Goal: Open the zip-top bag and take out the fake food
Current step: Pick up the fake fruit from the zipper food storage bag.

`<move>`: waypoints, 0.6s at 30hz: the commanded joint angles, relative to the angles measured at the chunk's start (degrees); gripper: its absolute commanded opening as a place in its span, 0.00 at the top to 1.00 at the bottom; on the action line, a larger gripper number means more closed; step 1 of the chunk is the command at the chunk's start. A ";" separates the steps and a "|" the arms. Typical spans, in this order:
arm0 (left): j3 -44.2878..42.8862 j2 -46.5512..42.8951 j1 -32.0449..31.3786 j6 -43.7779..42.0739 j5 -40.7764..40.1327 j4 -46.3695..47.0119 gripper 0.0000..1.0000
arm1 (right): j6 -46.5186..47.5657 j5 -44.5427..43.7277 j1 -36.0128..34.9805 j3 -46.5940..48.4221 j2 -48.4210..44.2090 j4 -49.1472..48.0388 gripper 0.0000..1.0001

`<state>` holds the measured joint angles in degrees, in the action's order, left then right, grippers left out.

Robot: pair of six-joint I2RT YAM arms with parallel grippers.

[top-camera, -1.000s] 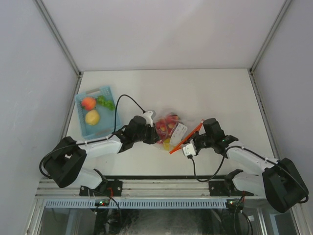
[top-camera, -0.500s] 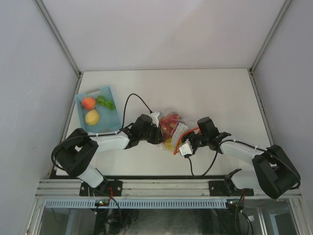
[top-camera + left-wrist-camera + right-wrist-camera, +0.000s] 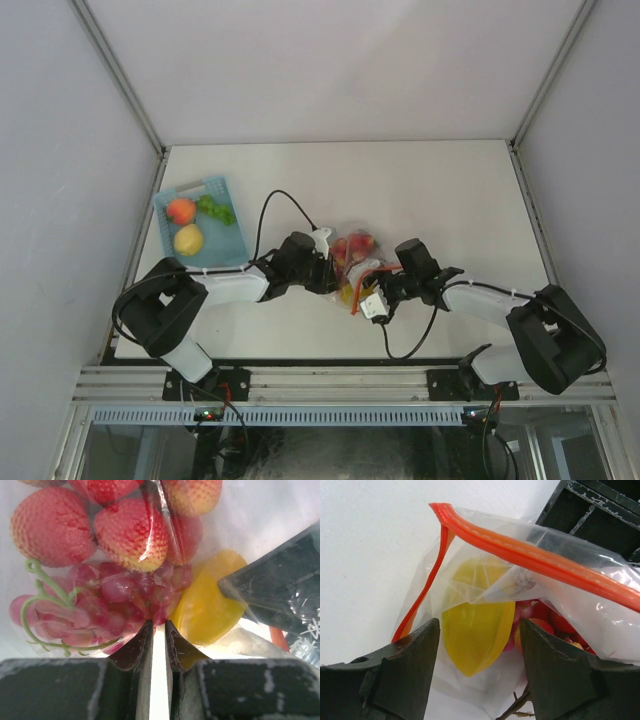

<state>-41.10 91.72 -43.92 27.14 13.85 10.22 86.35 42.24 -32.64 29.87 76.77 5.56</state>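
Two grippers meet at the bag [image 3: 350, 262], centre of the top view, with the food [image 3: 130, 530] inside it. Left gripper [image 3: 159, 626] is pinched nearly shut on the film, a good anchor. Right gripper [image 3: 479, 627] gapes wide and empty, astride the yellow piece [image 3: 470, 647] below the orange zip [image 3: 530, 560]. Best to reach deeper under the zip, then close squarely on that piece alone, not on film

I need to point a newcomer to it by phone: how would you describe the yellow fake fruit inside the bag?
At the front centre of the white table lies a clear zip-top bag with an orange-red zip strip. Just left of that strip sits the yellow fruit, smooth and oval, the bag's only yellow piece among red strawberries and purple-red grapes.
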 commanded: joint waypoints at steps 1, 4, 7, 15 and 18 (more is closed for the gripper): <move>-2.78 0.90 -0.55 -1.66 1.98 0.87 0.82 | -0.35 -1.01 -0.97 2.94 1.60 -0.10 0.35; -3.05 1.33 -0.66 -1.65 2.56 0.94 0.82 | -1.54 -2.05 -0.93 4.00 2.93 0.29 0.35; -3.46 1.91 -0.90 -1.64 3.22 1.01 0.82 | -1.75 -2.75 -0.94 5.37 4.15 1.92 0.36; -4.49 2.86 -1.35 -1.81 4.16 1.03 0.82 | -0.98 -5.80 -0.93 9.26 7.72 9.94 0.41; -4.75 3.07 -1.34 -1.82 4.25 1.02 0.81 | 0.61 -7.75 -1.02 11.20 9.33 13.62 0.39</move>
<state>-42.59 94.17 -44.64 26.33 16.71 10.20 85.97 37.23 -33.10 37.89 84.49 13.63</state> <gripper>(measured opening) 0.183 0.597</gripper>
